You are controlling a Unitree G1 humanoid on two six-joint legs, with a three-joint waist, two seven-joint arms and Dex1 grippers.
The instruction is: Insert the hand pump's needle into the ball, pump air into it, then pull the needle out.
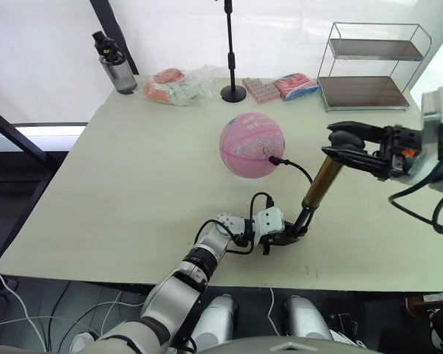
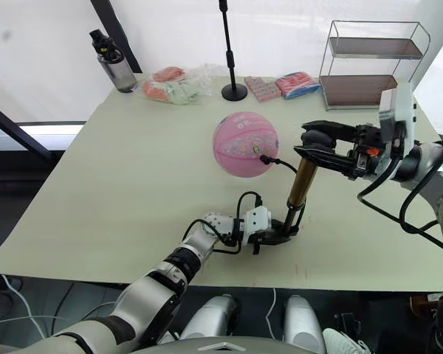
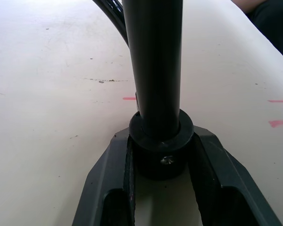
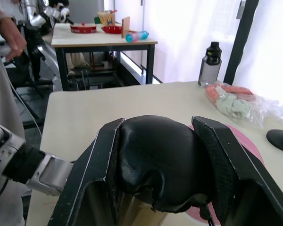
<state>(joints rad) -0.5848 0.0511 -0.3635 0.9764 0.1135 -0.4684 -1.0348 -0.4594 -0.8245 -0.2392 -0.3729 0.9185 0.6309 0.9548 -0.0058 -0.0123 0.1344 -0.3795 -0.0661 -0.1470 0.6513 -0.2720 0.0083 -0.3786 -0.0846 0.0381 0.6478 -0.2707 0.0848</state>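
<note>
needle (image 1: pixel 271 158) too small to tell whether seated in ball (image 1: pixel 252 145); hand pump (image 4: pixel 155 162) T-handle mostly hidden by right gripper (image 4: pixel 160 174); ball in plain view

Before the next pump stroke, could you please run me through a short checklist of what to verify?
1. Needle seated in the ball: ok, the fitting sits against the pink surface.
2. Left gripper clamping the hand pump at its base cap: ok.
3. Right gripper closed on the handle: ok.
4. Hose free of kinks: ok, it hangs in a loose curve.
5. Ball braced against rolling: not ok, nothing holds it.
6. Ball firmness: cannot tell.
</note>
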